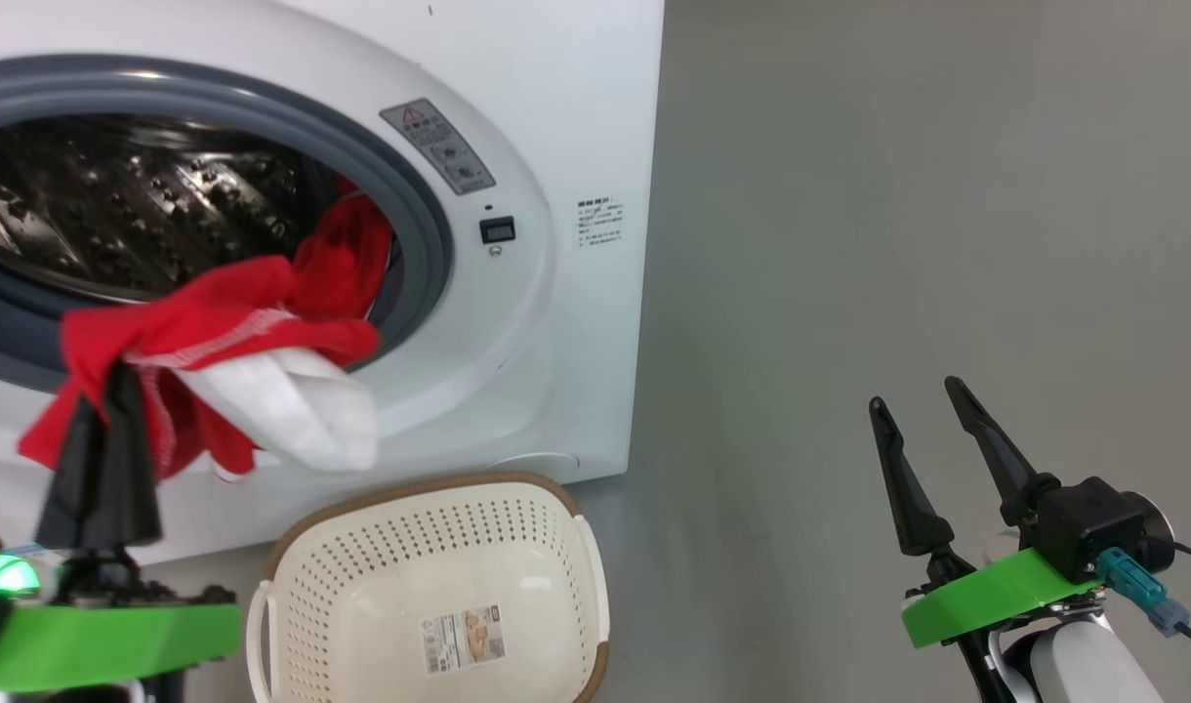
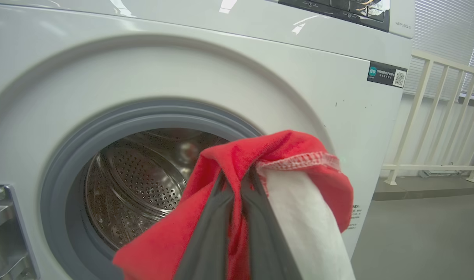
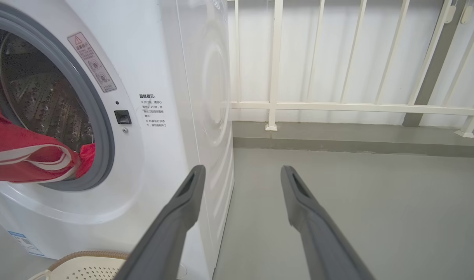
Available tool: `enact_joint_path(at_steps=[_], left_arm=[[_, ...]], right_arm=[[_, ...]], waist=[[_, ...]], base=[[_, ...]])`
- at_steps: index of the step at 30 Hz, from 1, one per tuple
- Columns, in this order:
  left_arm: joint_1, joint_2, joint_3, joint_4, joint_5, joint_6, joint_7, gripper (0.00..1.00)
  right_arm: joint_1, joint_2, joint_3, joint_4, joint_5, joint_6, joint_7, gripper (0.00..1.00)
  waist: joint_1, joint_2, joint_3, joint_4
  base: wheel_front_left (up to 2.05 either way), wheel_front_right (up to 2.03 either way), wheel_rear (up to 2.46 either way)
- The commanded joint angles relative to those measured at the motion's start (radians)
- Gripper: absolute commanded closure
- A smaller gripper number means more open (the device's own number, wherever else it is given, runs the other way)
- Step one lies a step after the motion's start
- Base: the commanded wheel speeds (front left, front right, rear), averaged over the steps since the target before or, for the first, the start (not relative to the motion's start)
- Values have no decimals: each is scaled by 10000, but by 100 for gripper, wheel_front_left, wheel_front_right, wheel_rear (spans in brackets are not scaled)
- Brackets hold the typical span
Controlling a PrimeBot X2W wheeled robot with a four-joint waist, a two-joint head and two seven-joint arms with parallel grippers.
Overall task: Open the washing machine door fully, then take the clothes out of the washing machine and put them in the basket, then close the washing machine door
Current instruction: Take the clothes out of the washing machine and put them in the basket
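**Red garment pinched at the drum mouth**

My left gripper (image 1: 120,376) is clenched on the clothes (image 1: 234,317), a red and white bundle hanging out of the washing machine (image 1: 566,107) over its grey ring (image 1: 430,210). The basket (image 1: 410,485) sits on the floor just below. My right gripper (image 1: 913,392) hangs well off to the right, fingers spread, gripping nothing.

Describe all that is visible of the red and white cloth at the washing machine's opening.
The soft bright red fabric garment has a white panel and a white-stitched hem. It is bunched and crumpled, pinched by the shut left hand in front of the big white washing machine. Its far end trails over the grey rubber ring into the perforated steel drum; the white panel hangs free above the cream perforated plastic basket, not touching it.
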Motion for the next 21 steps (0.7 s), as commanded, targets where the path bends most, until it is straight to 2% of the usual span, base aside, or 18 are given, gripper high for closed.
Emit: enact_joint_path(at_steps=[1, 10, 21], left_arm=[[3, 68, 178, -313, -66, 35, 76, 100], [-12, -300, -469, 540, -300, -78, -149, 100], [-788, -456, -1053, 2573, -587, -297, -470, 100]], right_arm=[[-172, -22, 202, -303, 4, 62, -63, 0], [-455, -28, 224, -354, 25, 62, -63, 0], [-795, -56, 267, -452, 12, 62, -63, 0]], waist=[[0, 0, 158, 42], [0, 0, 817, 37], [0, 0, 1675, -69]], base=[[0, 0, 0], [0, 0, 0], [0, 0, 0]])
